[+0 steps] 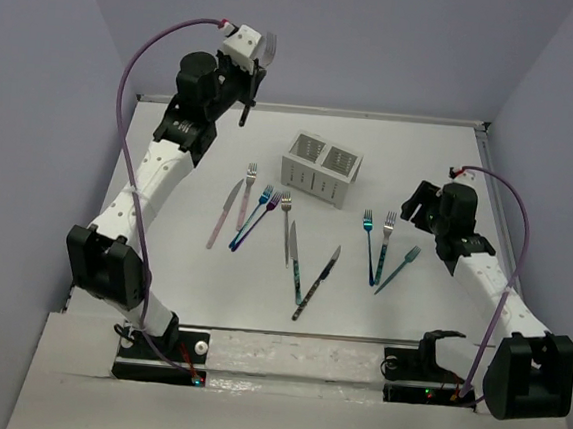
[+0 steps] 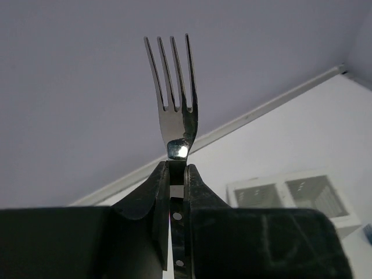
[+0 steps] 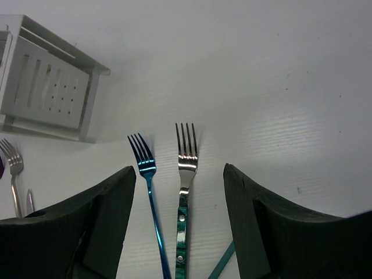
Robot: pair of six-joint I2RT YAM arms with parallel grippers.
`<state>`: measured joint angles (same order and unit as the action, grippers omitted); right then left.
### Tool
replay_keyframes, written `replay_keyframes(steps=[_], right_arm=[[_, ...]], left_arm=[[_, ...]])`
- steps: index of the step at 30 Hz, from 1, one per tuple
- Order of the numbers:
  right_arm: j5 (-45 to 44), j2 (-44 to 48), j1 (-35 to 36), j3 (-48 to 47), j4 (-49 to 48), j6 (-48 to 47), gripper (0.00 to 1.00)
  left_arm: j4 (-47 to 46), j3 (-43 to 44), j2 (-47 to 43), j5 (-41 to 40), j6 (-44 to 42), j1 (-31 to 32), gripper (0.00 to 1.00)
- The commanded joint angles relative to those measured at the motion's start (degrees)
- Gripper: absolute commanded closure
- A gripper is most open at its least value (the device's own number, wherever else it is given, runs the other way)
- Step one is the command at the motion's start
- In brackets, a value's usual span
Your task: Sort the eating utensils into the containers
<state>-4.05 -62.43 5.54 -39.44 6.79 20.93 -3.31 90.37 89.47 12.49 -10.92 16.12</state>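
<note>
Left wrist view: the left gripper has its jaws clamped on the neck of a silver fork, held clear of the surface with its long axis running straight out from the jaws. The white caddy sits below and to the right. The right gripper, jaws apart, hovers over a blue fork and a steel fork lying lengthwise between them

Even diffuse light, soft faint shadows; glare on fork neck; wrist foregrounds dark, blurred
</note>
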Motion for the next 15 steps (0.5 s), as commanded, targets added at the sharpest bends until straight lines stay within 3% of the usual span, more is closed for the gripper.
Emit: replay_keyframes(steps=[1, 9, 15], right_arm=[[-3.85, -1.90, -0.27, -4.32, 0.68, 3.58, 0.32], [-8.42, 0.55, -0.27, -1.87, 4.55, 8.07, 0.32], [-9.04, 2.67, -0.27, 0.06, 5.08, 7.64, 0.33]], left_arm=[[-14.05, 0.95, 1.58, 5.43, 3.62, 5.49, 1.00], [-26.46, 9.56, 16.25, 7.37, 8.37, 9.63, 1.00], [-35.61, 9.92, 23.63, 10.61, 9.24, 10.25, 1.00]])
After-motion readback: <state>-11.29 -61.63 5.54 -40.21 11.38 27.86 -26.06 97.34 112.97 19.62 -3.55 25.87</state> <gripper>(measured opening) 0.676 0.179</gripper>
